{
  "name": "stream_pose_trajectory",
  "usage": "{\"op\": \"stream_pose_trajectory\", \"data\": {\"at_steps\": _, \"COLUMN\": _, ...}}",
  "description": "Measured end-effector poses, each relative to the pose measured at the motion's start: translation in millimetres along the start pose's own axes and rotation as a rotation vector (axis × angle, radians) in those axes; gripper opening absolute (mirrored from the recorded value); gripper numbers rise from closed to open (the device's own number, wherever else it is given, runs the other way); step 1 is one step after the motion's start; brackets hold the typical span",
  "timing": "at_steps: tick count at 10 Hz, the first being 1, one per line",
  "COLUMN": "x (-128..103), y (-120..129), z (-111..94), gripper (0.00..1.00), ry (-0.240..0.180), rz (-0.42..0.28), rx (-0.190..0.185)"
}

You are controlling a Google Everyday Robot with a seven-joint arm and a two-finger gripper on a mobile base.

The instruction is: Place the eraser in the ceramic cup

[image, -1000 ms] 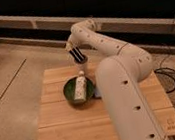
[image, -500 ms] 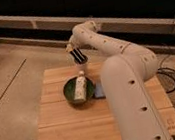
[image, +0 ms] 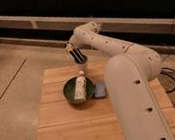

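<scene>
The ceramic cup (image: 83,67), a small pale tumbler, stands upright at the back of the wooden table (image: 66,129), just behind the green bowl. My gripper (image: 76,55) points down right over the cup's mouth, its dark tip reaching the rim. I cannot make out the eraser as separate from the dark gripper tip; it may be hidden in the cup.
A dark green bowl (image: 71,93) holding a white bottle (image: 79,86) sits mid-table in front of the cup. A light-blue square pad (image: 100,89) lies right of the bowl. My white arm (image: 135,91) covers the table's right side. Cables lie on the floor at right.
The gripper has stayed over the cup, with hardly any movement. The near part of my arm has shifted slightly right, showing more of the blue pad.
</scene>
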Motion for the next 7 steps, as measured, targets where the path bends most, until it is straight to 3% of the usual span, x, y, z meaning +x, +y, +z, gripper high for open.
{"op": "stream_pose_trajectory", "data": {"at_steps": 4, "x": -4, "y": 10, "z": -3, "gripper": 0.80, "ry": -0.040, "rz": -0.014, "rx": -0.034}}
{"op": "stream_pose_trajectory", "data": {"at_steps": 7, "x": -5, "y": 13, "z": -3, "gripper": 0.80, "ry": -0.045, "rz": -0.016, "rx": -0.041}}
